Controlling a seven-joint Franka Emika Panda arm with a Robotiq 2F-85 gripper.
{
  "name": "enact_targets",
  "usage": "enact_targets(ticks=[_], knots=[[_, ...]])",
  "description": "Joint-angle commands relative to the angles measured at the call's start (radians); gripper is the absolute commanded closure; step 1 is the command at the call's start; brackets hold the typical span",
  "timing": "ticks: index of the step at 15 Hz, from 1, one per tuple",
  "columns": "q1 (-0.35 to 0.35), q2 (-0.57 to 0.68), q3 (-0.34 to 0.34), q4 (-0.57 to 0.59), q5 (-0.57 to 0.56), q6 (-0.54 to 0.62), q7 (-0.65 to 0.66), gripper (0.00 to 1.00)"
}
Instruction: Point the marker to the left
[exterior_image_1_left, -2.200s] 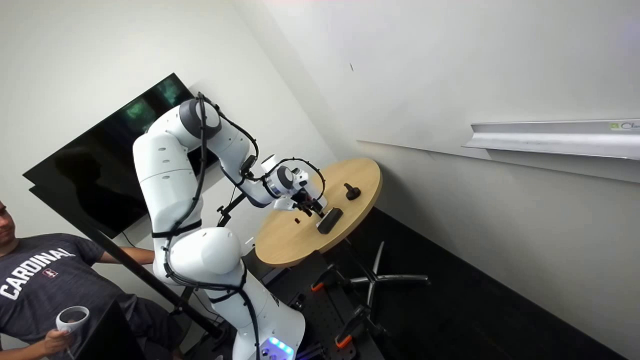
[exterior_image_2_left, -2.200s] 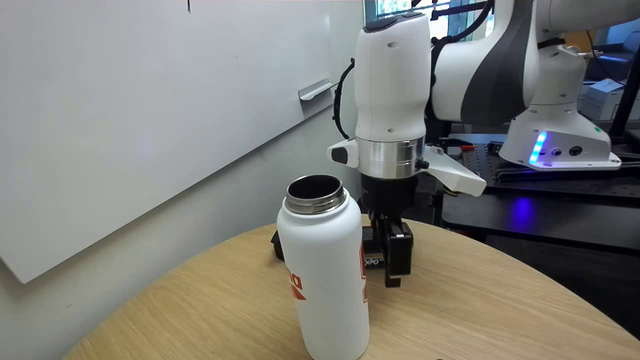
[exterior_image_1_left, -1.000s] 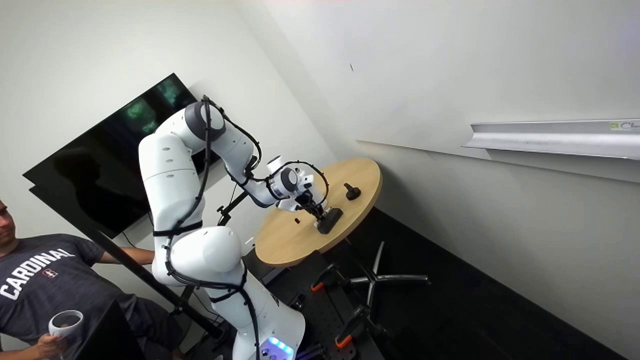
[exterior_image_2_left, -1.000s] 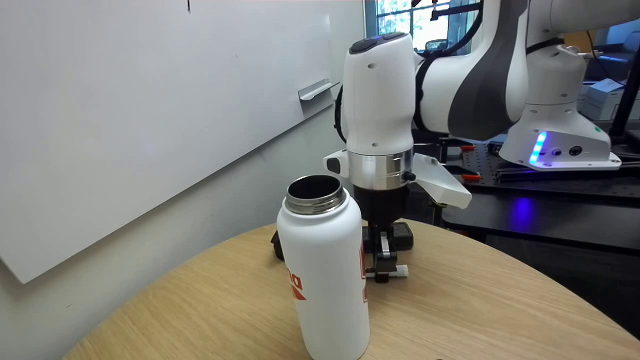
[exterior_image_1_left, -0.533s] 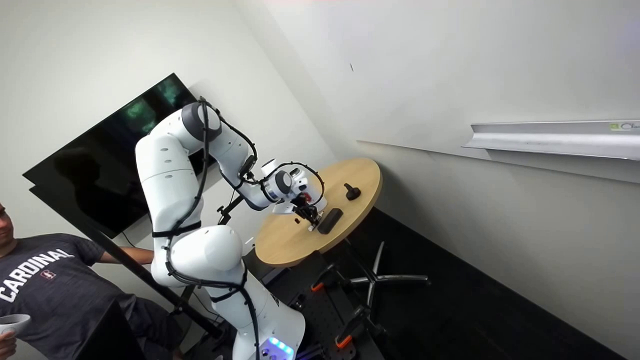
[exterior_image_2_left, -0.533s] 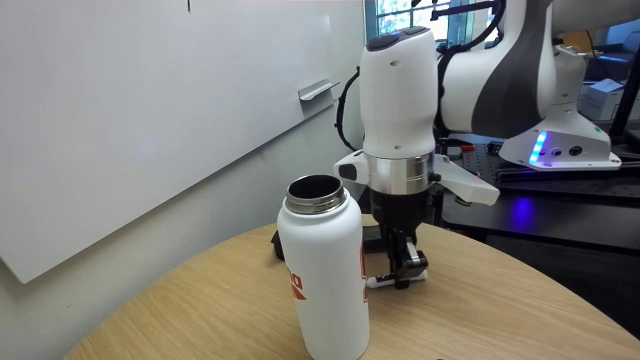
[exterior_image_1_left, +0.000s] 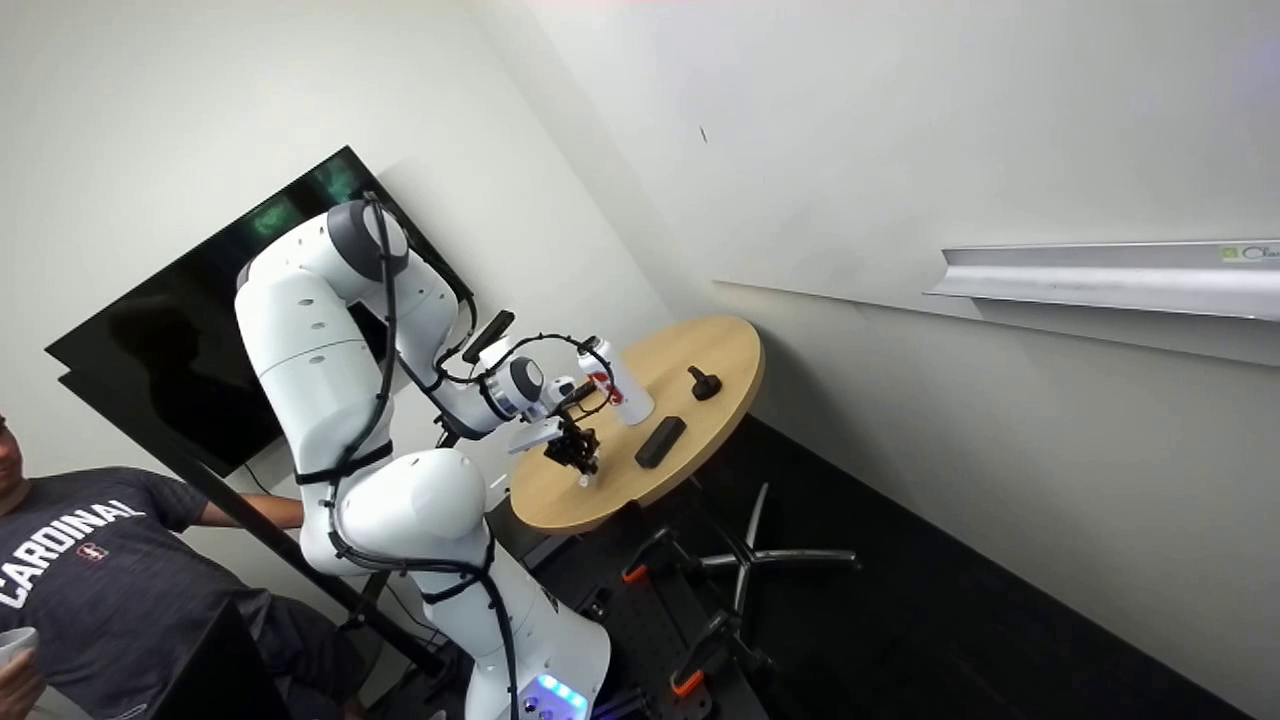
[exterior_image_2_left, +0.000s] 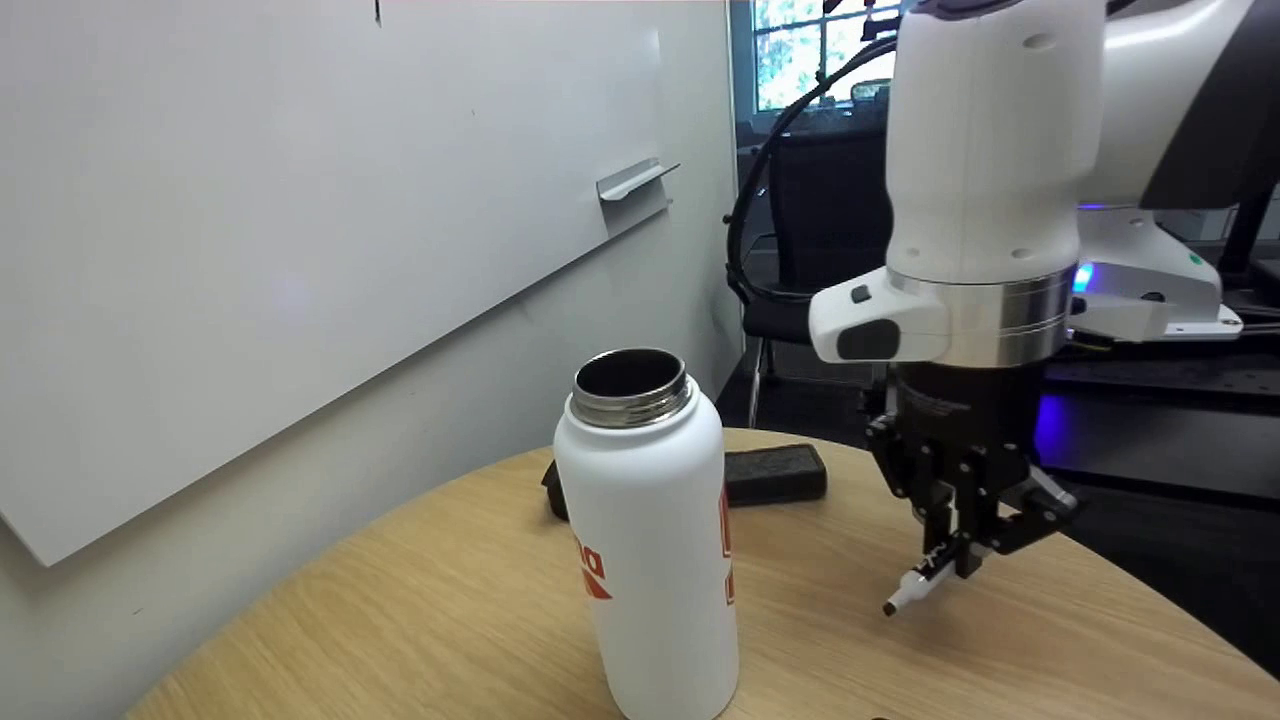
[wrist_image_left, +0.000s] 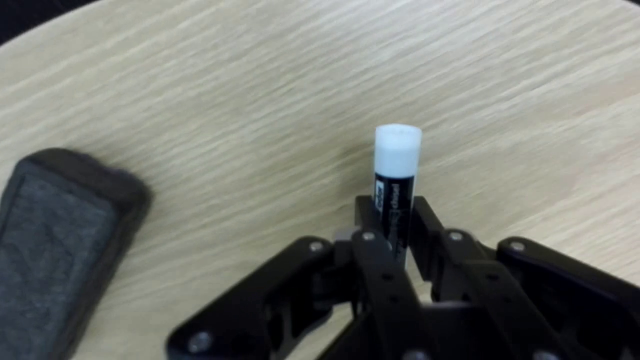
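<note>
Gripped in the black metal hand (wrist_image_left: 393, 215), the slim white-and-black plastic marker (exterior_image_2_left: 920, 581) has swung away from the tall white metal bottle (exterior_image_2_left: 650, 560), over the round wooden worktop (exterior_image_2_left: 450, 620) (leftward turn apparently begun).

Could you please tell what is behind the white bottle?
In an exterior view, a black block shows behind the white bottle at picture right, and a small black object peeks out at left. The bottle hides the rest.
</note>
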Motion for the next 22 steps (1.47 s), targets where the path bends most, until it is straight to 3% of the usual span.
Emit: enact_targets(ticks=[1, 7, 10, 17, 18, 19, 22], knots=[[-0.013, -0.032, 0.037, -0.021, -0.030, 0.002, -0.152, 0.95], [-0.017, 0.007, -0.002, -0.006, -0.182, 0.108, -0.311, 0.95], [-0.056, 0.046, 0.011, 0.004, -0.180, 0.173, -0.397, 0.95], [-0.145, 0.107, 0.073, 0.032, -0.156, 0.165, -0.520, 0.95], [-0.150, 0.107, 0.077, 0.034, -0.157, 0.162, -0.520, 0.55], [-0.155, 0.105, 0.085, 0.036, -0.159, 0.158, -0.527, 0.54], [-0.140, 0.060, 0.088, 0.021, -0.161, 0.128, -0.497, 0.34]])
